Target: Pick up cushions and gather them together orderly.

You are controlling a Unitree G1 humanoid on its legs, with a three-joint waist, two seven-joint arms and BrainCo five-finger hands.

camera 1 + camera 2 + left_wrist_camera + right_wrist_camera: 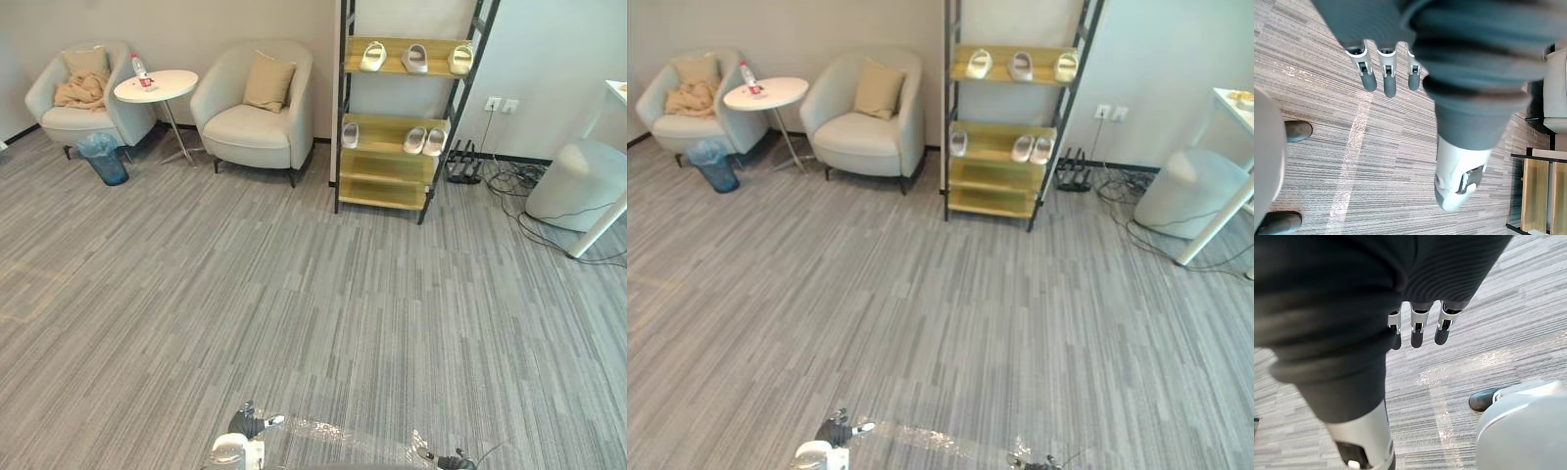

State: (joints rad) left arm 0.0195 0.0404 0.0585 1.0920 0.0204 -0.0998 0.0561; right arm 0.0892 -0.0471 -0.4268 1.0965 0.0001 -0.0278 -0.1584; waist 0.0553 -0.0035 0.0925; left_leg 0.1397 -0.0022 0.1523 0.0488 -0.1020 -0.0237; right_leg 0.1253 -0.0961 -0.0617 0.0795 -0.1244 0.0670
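Two tan square fabric cushions sit well apart at the far left of the room: one cushion leans upright against the back of the far-left pale grey armchair, above a crumpled tan blanket on its seat, and the other cushion stands against the back of the second pale grey armchair to its right. Between the chairs stands a small round white side table bearing a clear bottle with a red label, with a blue mesh waste bin on the floor near the left chair. The robot's left hand hangs with fingers straight and spread, holding nothing; its right hand hangs likewise, fingers straight and empty. The cushions are not gathered, so the job appears to call for crossing the grey striped carpet to the chairs and lifting one. The table and bin crowd the gap between the chairs. Farther right stands a black-framed wooden shelf of pale slippers, then a grey rounded pouf among floor cables.
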